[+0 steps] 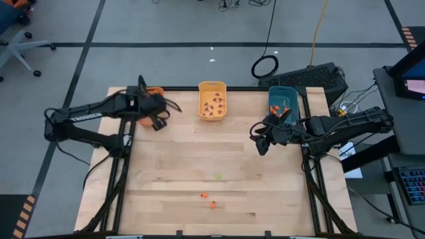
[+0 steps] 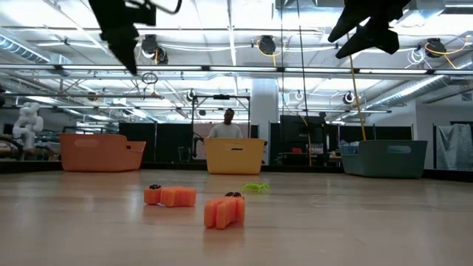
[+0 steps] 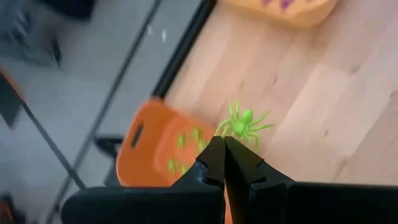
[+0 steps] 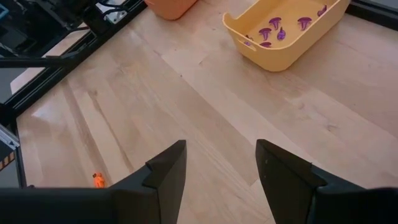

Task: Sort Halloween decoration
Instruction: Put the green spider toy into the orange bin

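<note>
**Site: robotics laboratory**

Open industrial hall with exposed ceiling trusses point(image 2: 236, 70) and strip lighting. Grey floor point(image 1: 166, 60) marked with dark tape lines. A wooden worktop point(image 1: 199, 159) on a black frame carries two mounted arms. Cables point(image 1: 265, 66), a keyboard point(image 1: 312, 76) and an office chair point(image 1: 20, 40) stand around it. A person point(image 2: 226, 127) is in the background.

Table point(image 1: 172, 166) pale smooth wood; yellow bin point(image 4: 292, 43) matt plastic.

Green spider point(image 3: 243, 126) pinched above orange bin point(image 3: 158, 149)
</note>
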Action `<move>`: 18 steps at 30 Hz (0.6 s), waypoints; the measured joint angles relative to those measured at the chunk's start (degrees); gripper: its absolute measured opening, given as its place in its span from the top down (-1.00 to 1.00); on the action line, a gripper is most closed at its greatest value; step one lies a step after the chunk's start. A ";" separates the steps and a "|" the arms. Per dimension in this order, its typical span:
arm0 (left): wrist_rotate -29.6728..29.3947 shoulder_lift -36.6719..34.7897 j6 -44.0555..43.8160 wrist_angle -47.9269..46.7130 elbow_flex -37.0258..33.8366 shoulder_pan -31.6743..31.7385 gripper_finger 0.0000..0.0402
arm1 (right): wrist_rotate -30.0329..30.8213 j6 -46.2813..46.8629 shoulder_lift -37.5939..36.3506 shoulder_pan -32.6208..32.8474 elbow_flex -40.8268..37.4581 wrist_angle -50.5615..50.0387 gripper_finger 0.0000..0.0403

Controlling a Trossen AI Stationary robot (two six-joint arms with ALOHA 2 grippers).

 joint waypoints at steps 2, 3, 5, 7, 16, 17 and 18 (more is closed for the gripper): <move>2.81 0.01 0.01 -1.67 0.00 4.40 1.00 | -0.03 -0.67 0.00 -0.01 0.00 0.00 0.12; 3.93 0.01 0.04 -1.88 -0.02 6.58 1.00 | -0.03 -0.74 0.00 -0.01 0.00 -0.04 0.12; 7.35 0.01 0.03 -1.79 -0.02 11.70 1.00 | -0.03 -0.75 0.00 -0.01 0.00 -0.38 0.12; 11.77 0.11 0.04 -1.72 -0.14 17.21 1.00 | -0.04 -0.77 0.00 -0.01 0.00 -0.88 0.12; 25.23 4.03 -2.26 -0.83 -6.33 34.04 1.00 | 0.00 -4.12 0.00 -0.01 0.00 -2.35 0.12; 25.37 4.66 -3.01 -0.80 -6.93 34.87 1.00 | 0.01 -4.71 0.00 -0.08 0.00 -2.35 0.12; 25.37 5.30 -3.91 -0.87 -7.34 35.53 1.00 | 0.01 -5.46 0.00 -0.22 0.00 -2.36 0.12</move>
